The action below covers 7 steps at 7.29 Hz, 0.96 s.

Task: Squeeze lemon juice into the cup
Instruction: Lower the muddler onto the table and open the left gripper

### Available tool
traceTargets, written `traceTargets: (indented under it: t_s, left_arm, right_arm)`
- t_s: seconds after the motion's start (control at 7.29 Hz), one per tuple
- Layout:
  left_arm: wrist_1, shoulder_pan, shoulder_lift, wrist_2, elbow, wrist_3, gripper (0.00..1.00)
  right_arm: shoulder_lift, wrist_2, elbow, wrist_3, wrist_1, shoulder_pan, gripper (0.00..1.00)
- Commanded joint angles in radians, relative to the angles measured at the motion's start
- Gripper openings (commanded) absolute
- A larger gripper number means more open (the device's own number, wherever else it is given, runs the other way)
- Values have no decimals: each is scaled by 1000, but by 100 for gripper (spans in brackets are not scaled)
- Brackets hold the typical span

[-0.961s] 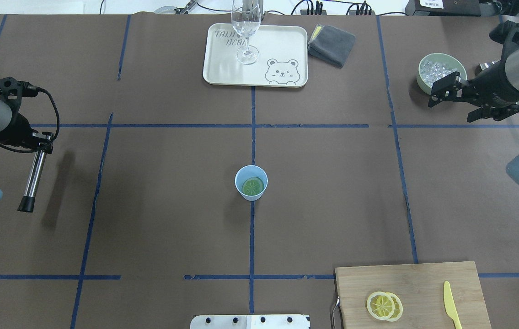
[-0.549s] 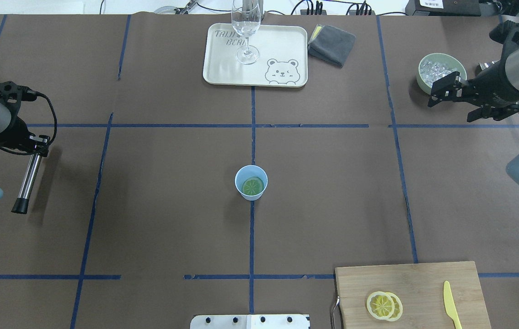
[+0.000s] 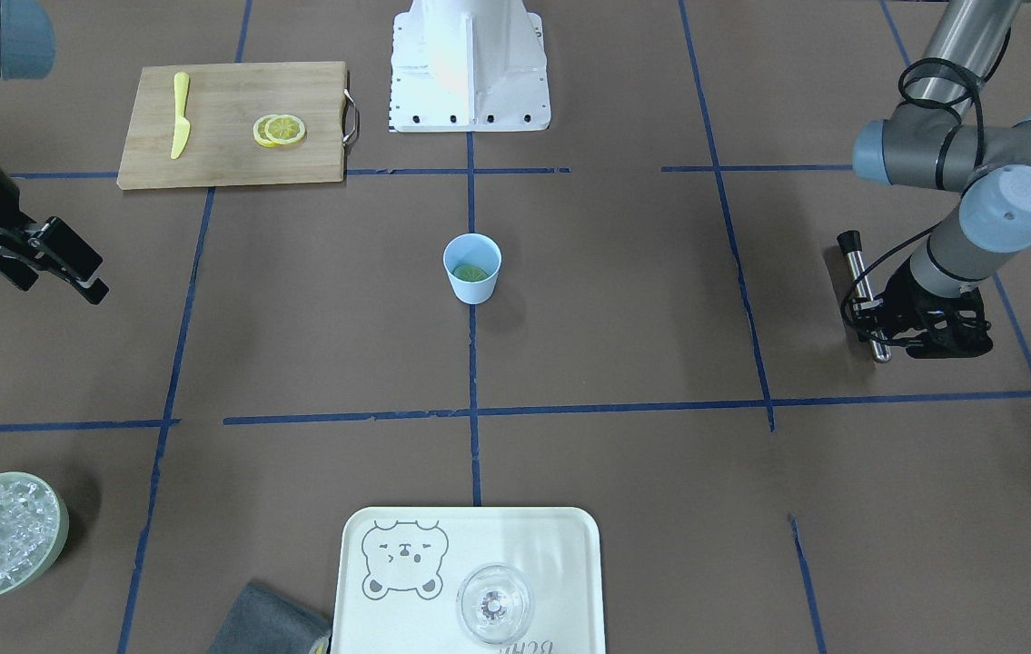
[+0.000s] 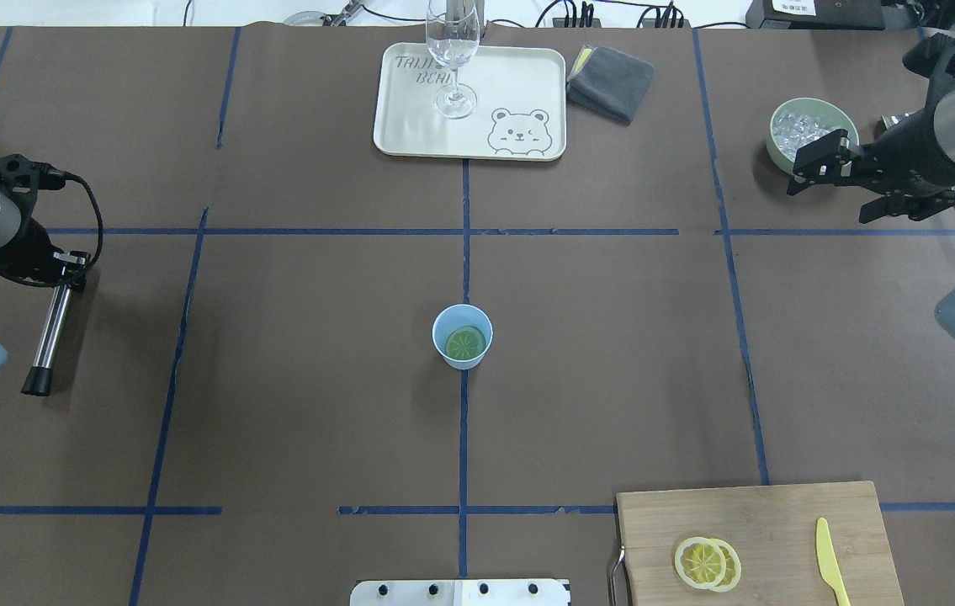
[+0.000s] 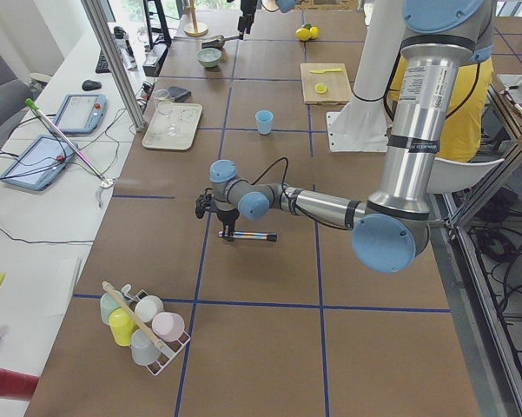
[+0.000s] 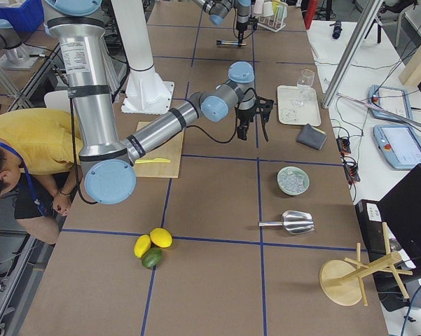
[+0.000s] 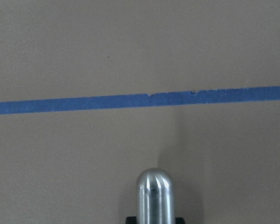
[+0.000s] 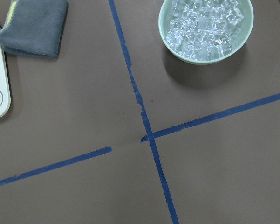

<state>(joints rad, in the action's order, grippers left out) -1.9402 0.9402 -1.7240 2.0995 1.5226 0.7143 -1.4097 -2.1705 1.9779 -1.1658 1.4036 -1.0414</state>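
The light-blue cup (image 4: 462, 335) stands at the table's middle and also shows in the front-facing view (image 3: 471, 267). A lemon slice (image 4: 465, 343) lies flat inside it and looks greenish. Two more lemon slices (image 4: 707, 563) overlap on the wooden cutting board (image 4: 780, 513). My left gripper (image 4: 66, 271) is far left of the cup, shut on a metal rod (image 4: 50, 332) with a black tip, held low over the table. The rod's rounded end shows in the left wrist view (image 7: 154, 196). My right gripper (image 4: 826, 206) is open and empty at the far right, beside the bowl of ice.
A pale-green bowl of ice (image 4: 814, 133) sits by the right gripper. A cream tray (image 4: 519, 93) with a clear wine glass (image 4: 452, 59) and a grey cloth (image 4: 610, 82) are at the far edge. A yellow plastic knife (image 4: 829, 562) lies on the board.
My left gripper has drawn a little further left with the rod, which now sits closer to the table. The right gripper has barely shifted. The cup and slices have not moved.
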Motion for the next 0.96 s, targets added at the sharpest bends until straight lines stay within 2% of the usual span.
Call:
traceTargets:
  t_s: [0.0,0.14,0.27,0.41,0.69,0.82]
  left_arm:
    - [-5,-1,0,-3,-1,-4,57]
    - [-6,-1,1,-3,-2,-6,59]
    - [-6,0,1,2,5,-6,82]
    - [-6,12,3,7,31,-6,100]
    - [1,101,17,23,134,-72,100]
    - [6,197,18,101,133,-167,100]
  right_arm:
    - [0,0,-2,0,0,0,100]
    - [0,0,-5,0,2,1,100]
    - [0,0,-8,0,0,1,100]
    - [-5,-2,-13,3,2,0,100]
    - [-52,-6,-36,110,5,-24,100]
    - [-54,-41,-91,230,9,-75,100]
